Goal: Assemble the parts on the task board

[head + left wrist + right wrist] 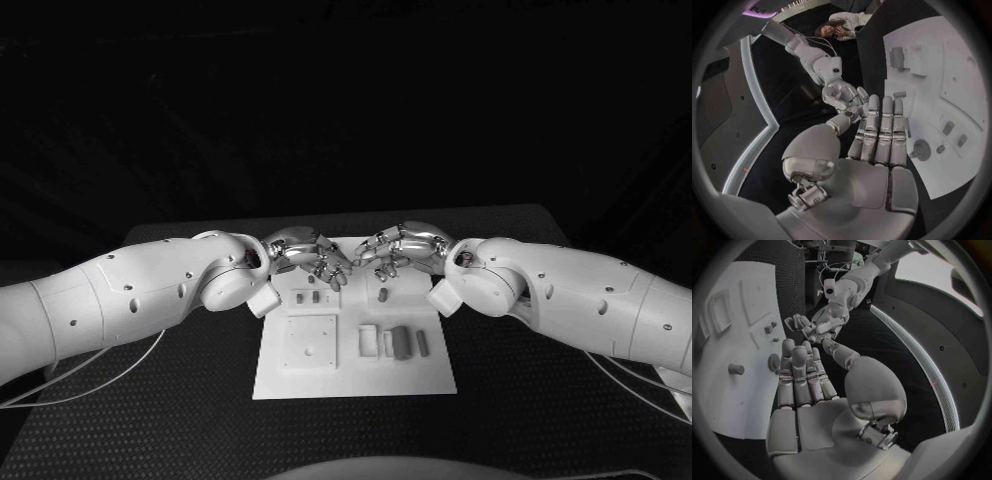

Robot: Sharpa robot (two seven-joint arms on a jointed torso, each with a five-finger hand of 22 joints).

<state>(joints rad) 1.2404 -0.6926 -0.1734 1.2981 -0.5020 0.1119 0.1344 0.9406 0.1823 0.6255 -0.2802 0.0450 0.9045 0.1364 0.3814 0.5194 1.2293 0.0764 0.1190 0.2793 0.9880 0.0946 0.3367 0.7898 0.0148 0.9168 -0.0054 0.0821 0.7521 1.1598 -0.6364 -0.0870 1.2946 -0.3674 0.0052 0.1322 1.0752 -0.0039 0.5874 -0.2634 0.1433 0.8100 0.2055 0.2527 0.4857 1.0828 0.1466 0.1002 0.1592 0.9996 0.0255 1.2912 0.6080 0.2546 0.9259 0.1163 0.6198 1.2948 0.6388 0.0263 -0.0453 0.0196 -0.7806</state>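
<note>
Task board point(353, 375) beneath both hands

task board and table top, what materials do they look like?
Task board: looks like matte white plastic, possibly painted metal; flat, even, no glare. Table: black, with a fine dotted weave texture, likely a rubber or fabric mat, though that is uncertain.

Apart from some lettering on the purple-lit panel at the top left of the left wrist view, no lettering, labels, brand marks, numbers or signs can be read anywhere in these views. The white task board point(355, 385) carries raised shapes and small parts but no legible print, and the robot's white arms and silver hands bear no readable markings either.
</note>
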